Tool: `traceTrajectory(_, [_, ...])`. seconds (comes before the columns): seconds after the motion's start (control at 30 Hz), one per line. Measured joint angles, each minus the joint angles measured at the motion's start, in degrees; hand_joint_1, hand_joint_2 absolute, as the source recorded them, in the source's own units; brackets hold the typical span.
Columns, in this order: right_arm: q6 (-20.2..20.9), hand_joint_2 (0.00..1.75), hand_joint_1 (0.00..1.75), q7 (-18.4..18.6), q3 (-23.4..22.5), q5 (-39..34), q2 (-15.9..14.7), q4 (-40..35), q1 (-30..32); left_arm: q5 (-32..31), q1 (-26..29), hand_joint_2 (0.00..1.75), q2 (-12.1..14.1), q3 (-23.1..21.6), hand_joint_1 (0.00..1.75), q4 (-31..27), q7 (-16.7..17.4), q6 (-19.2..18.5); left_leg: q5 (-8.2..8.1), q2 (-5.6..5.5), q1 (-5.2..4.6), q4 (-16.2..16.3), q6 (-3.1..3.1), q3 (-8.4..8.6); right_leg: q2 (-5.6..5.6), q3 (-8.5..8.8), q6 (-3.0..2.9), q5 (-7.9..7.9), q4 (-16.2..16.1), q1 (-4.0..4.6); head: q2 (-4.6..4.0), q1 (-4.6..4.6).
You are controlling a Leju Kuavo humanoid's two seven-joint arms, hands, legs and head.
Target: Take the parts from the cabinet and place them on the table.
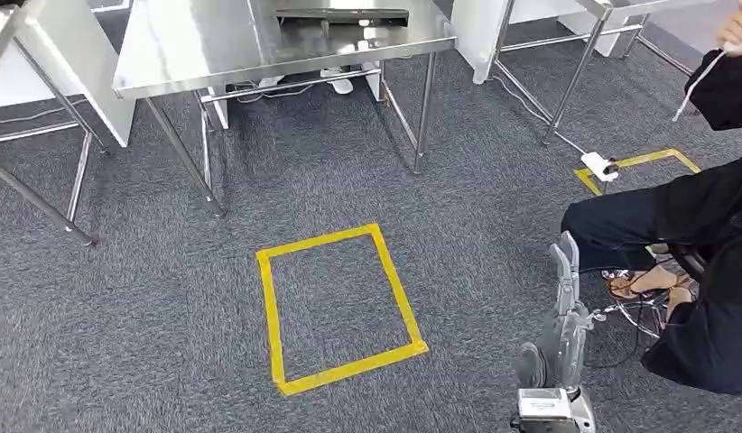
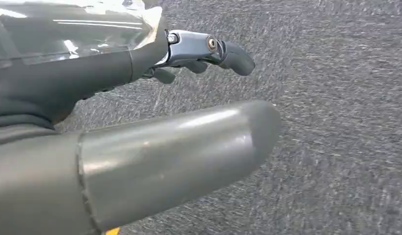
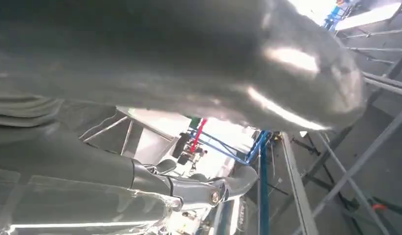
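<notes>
1. The floor is grey carpet [image 1: 151, 307]. A yellow tape rectangle [image 1: 338, 307] is stuck on it, and this serves as the landmark.
2. Beyond the rectangle stands a steel table [image 1: 205, 45] on thin metal legs. Its long side runs across the head view. A dark flat piece [image 1: 342, 15] lies on the top at the far edge. More steel frames stand to the left and right of the table.
3. To the right of the rectangle, further off, a second patch of yellow tape [image 1: 661, 160] marks the carpet, with a small white device [image 1: 599, 166] and a cable beside it.
4. Right of the rectangle a person in black [image 1: 701, 271] crouches or sits, close to the right hand.
5. No cabinet or parts can be picked out, so where the parts are and which way they point cannot be told.
6. The right hand [image 1: 566, 307] shows in the head view near the rectangle's right corner, fingers pointing away from the robot. It holds nothing; its fingers look straight and loosely apart.
7. The right wrist view shows that hand [image 3: 189, 186] against bright windows, blue frames [image 3: 261, 161] and steel legs, nothing in its grasp.
8. The left wrist view shows the left hand [image 2: 140, 112] above the carpet, thumb and fingers extended and apart, holding nothing.
</notes>
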Motion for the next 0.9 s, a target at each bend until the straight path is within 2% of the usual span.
traceTrajectory(0.03, [0.2, 0.00, 0.00, 0.0, 0.0, 0.0, 0.1, 0.0, 0.0, 0.0, 0.0, 0.00, 0.0, 0.0, 0.00, 0.0, 0.0, 0.0, -0.93, -0.03, 0.00, 3.5, -0.06, -0.89, -0.02, -0.43, -0.01, 0.26, 0.1, 0.22, 0.00, 0.00])
traceTrajectory(0.07, [0.3, 0.00, 0.00, 0.0, -0.1, 0.2, 0.3, 0.0, 0.1, 0.0, 0.1, 0.00, 0.1, 0.0, 0.00, 0.0, 0.0, 0.0, -0.55, -0.07, 0.00, 4.8, -0.01, -0.73, -0.03, -0.76, -0.02, 0.48, 0.1, 0.39, 0.00, 0.00])
traceTrajectory(0.1, [0.4, 0.00, 0.00, 0.0, -0.1, 0.4, 0.4, 0.0, 0.1, 0.0, 0.1, 0.00, 0.1, 0.0, 0.00, 0.0, 0.0, 0.0, 0.71, -0.08, 0.00, 3.3, 0.12, 0.85, -0.02, -0.98, 0.00, 0.70, 0.2, 0.47, 0.00, 0.00])
traceTrajectory(0.13, [0.5, 0.00, 0.00, 0.0, -0.1, 0.5, 0.5, 0.0, 0.2, 0.0, 0.1, 0.00, 0.1, 0.0, 0.00, 0.0, 0.0, 0.0, 2.46, -0.08, 0.00, -0.3, 0.27, 3.55, -0.01, -1.06, 0.04, 0.72, 0.4, 0.51, 0.00, 0.00])
traceTrajectory(0.17, [0.7, 0.00, 0.00, 0.0, -0.2, 0.5, 0.7, 0.0, 0.2, 0.0, 0.1, 0.00, 0.1, 0.0, 0.00, 0.0, 0.0, 0.0, 4.26, -0.09, -0.01, -5.4, 0.54, 6.86, -0.01, -0.92, 0.07, 0.71, 0.6, 0.58, 0.00, 0.02])
traceTrajectory(0.2, [0.8, 0.00, 0.00, 0.0, -0.2, 0.6, 0.9, 0.0, 0.1, 0.0, 0.0, 0.00, 0.2, 0.0, 0.00, 0.0, 0.0, 0.0, 5.08, -0.20, -0.09, -10.6, 1.11, 10.06, -0.01, -0.90, 0.10, 0.69, 1.0, 0.61, 0.00, 0.00])
traceTrajectory(0.23, [1.0, 0.00, 0.00, 0.0, -0.2, 0.7, 1.0, 0.0, 0.1, 0.0, 0.0, 0.00, 0.3, 0.0, 0.00, 0.0, 0.1, 0.0, 4.41, -0.12, -0.27, -12.1, 1.41, 11.17, -0.01, -1.84, 0.37, 0.66, 1.4, 1.16, 0.00, 0.02])
traceTrajectory(0.3, [1.4, 0.00, 0.00, -0.2, -0.4, 0.8, 1.2, 0.0, -0.1, -0.1, 0.0, 0.00, 0.3, 0.0, 0.00, 0.0, 0.1, 0.0, 4.60, -0.14, -0.63, -12.7, 1.61, 10.54, -0.02, -1.92, 0.98, 1.01, 1.2, 1.07, 0.00, 0.02])
traceTrajectory(0.33, [1.4, 0.00, 0.00, -0.2, -0.5, 0.8, 1.3, 0.0, -0.2, -0.1, 0.0, 0.00, 0.2, 0.0, 0.00, 0.0, 0.1, 0.0, 4.88, -0.14, -0.56, -13.2, 1.15, 10.45, -0.01, -2.30, 0.95, 0.82, 1.7, 1.69, 0.00, 0.19])
traceTrajectory(0.37, [1.4, 0.00, 0.00, -0.3, -0.7, 0.8, 1.3, 0.0, -0.3, -0.1, 0.0, 0.00, 0.2, 0.0, 0.00, 0.0, 0.1, 0.0, 4.90, -0.15, -0.87, -13.1, 1.13, 10.29, -0.01, -2.38, 1.11, 0.91, 1.6, 1.47, 0.00, 0.22])
traceTrajectory(0.4, [1.4, 0.00, 0.00, -0.3, -0.7, 0.8, 1.3, 0.0, -0.4, -0.1, 0.0, 0.00, 0.2, 0.0, 0.00, 0.0, 0.1, 0.0, 4.95, -0.15, -1.07, -13.1, 1.22, 10.25, -0.03, -2.51, 1.40, 1.06, 1.6, 1.32, 0.00, 0.22])
traceTrajectory(0.7, [2.8, 0.00, 0.00, -0.3, -1.1, -0.4, 1.6, 0.3, -1.4, -0.1, 0.0, 0.00, 0.1, 0.0, 0.00, 0.0, 0.3, 0.0, 5.47, -0.14, -1.64, -13.1, 2.14, 9.73, -0.01, -3.39, 2.31, 1.67, 1.5, 0.79, 0.00, 0.22])
traceTrajectory(0.73, [3.4, 0.00, 0.00, -0.3, -1.1, -1.2, 1.6, 0.4, -1.5, -0.1, 0.0, 0.00, 0.2, 0.0, 0.00, 0.0, 0.4, 0.0, 5.40, -0.16, -1.80, -12.8, 2.29, 9.63, -0.01, -3.37, 2.64, 1.93, 1.2, 0.48, 0.00, 0.22])
traceTrajectory(0.77, [3.9, 0.00, 0.00, -0.3, -1.1, -1.9, 1.7, 0.5, -1.8, -0.1, 0.0, 0.00, 0.3, 0.0, 0.00, 0.0, 0.5, 0.1, 5.43, -0.25, -1.84, -12.7, 2.79, 9.51, -0.06, -3.23, 3.02, 2.11, 1.1, -0.14, 0.00, 0.15])
traceTrajectory(0.8, [4.4, 0.00, 0.00, -0.3, -1.2, -2.5, 1.7, 0.5, -1.9, -0.1, -0.1, 0.00, 0.3, 0.0, 0.00, 0.0, 0.5, 0.1, 5.58, -0.15, -1.77, -12.7, 2.97, 9.53, 0.04, -3.37, 3.14, 2.21, 1.0, -0.08, 0.00, 0.13])
traceTrajectory(0.83, [4.6, 0.00, 0.00, -0.3, -1.2, -2.9, 1.7, 0.5, -2.1, -0.1, -0.1, 0.00, 0.2, 0.0, 0.00, 0.0, 0.5, 0.1, 5.96, -0.07, -1.53, -13.4, 3.24, 9.69, 0.11, -3.45, 3.35, 2.34, 0.8, 0.38, 0.00, 0.20])
traceTrajectory(0.87, [5.1, 0.00, 0.00, -0.3, -1.3, -3.4, 1.7, 0.5, -2.3, -0.1, -0.1, 0.00, 0.1, 0.0, 0.00, 0.0, 0.6, 0.1, 6.66, 0.50, -0.78, -14.5, 3.29, 10.05, 0.12, -3.31, 3.22, 1.84, 1.7, 0.36, 0.00, 0.19])
traceTrajectory(0.9, [5.2, 0.00, 0.00, -0.3, -1.4, -3.7, 1.7, 0.6, -2.4, -0.1, -0.2, 0.00, 0.0, 0.0, 0.00, 0.0, 0.6, 0.1, 6.96, 0.64, -0.71, -15.0, 3.70, 10.06, 0.34, -4.88, 2.87, 0.22, 4.0, 0.32, 0.00, 0.32])
